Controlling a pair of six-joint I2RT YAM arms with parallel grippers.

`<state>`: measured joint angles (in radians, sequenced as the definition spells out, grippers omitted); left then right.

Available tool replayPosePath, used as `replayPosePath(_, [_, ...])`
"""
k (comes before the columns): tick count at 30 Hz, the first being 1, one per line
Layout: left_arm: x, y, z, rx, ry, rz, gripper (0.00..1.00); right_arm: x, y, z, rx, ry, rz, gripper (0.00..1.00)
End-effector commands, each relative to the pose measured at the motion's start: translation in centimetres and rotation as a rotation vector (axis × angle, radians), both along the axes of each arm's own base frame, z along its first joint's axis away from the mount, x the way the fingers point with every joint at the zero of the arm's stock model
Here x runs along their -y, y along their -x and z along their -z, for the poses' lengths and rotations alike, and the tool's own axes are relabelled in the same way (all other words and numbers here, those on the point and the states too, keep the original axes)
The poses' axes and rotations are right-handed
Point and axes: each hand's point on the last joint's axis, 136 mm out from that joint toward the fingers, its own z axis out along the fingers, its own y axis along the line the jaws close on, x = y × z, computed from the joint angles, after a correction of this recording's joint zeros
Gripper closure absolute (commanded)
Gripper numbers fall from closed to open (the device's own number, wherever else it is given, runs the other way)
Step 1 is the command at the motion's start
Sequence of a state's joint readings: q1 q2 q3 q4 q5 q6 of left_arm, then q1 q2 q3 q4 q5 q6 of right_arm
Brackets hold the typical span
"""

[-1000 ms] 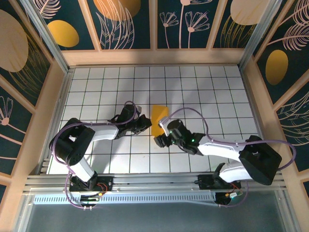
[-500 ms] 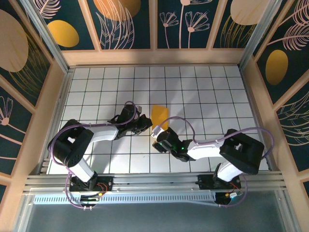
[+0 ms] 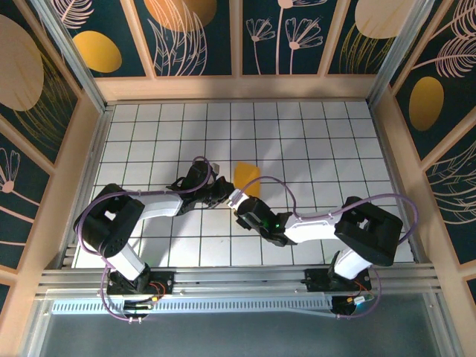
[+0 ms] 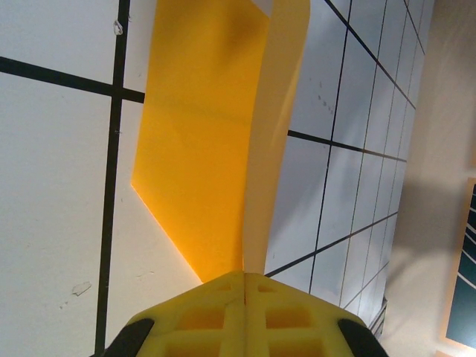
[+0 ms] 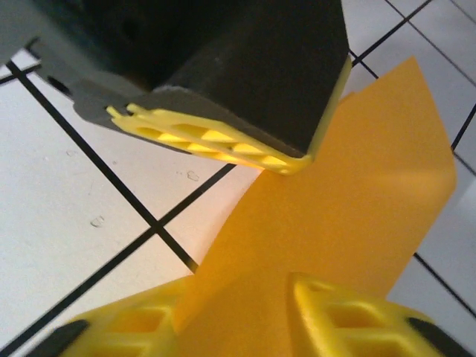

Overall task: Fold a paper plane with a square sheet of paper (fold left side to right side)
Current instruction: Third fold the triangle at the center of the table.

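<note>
Top external: white gridded table (image 3: 320, 134), orange paper (image 3: 247, 175), floral panels (image 3: 286, 37) around.

The left arm (image 3: 141, 204) lies low and bent at the elbow, and the left gripper (image 4: 244, 279) is clamped tight, its yellow fingers pressed together on the square sheet of paper (image 4: 201, 149), which runs straight ahead from its tips. The right arm (image 3: 327, 223) stretches across toward it. The right gripper (image 5: 238, 297) sits tip to tip with the left one, its fingers (image 5: 349, 316) a little parted, the sheet lying between them
</note>
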<state>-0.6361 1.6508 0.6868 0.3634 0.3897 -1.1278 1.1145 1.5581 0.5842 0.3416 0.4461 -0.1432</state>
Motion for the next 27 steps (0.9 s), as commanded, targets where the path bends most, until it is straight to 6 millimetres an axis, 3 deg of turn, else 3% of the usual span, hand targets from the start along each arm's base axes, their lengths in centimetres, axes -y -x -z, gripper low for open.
replayPosePath(1, [0.3, 0.4, 0.1, -0.014, 0.026, 0.004, 0.97, -0.3, 0.2, -0.5, -0.003, -0.025, -0.002, 0.81])
replayPosePath(5, [-0.6, 0.0, -0.2, 0.005, 0.005, -0.008, 0.78, 0.1, 0.4, 0.2, -0.042, -0.031, 0.006, 1.0])
replayPosePath(12, [-4.4, -1.3, -1.8, 0.064, -0.049, -0.06, 0.67, 0.9, 1.0, 0.3, -0.157, -0.146, 0.012, 1.0])
replayPosePath(15, [-4.1, -1.6, -2.7, 0.096, -0.049, -0.032, 0.7, 1.1, 1.0, 0.1, -0.23, -0.227, 0.002, 1.0])
replayPosePath(21, [-2.8, -3.0, -3.1, 0.142, -0.128, 0.061, 0.87, 1.6, 1.3, 0.4, -0.368, -0.336, -0.016, 1.0])
replayPosePath(27, [0.4, -3.8, -2.3, 0.135, -0.112, 0.174, 0.96, 1.7, 1.2, 0.5, -0.426, -0.392, -0.012, 1.0])
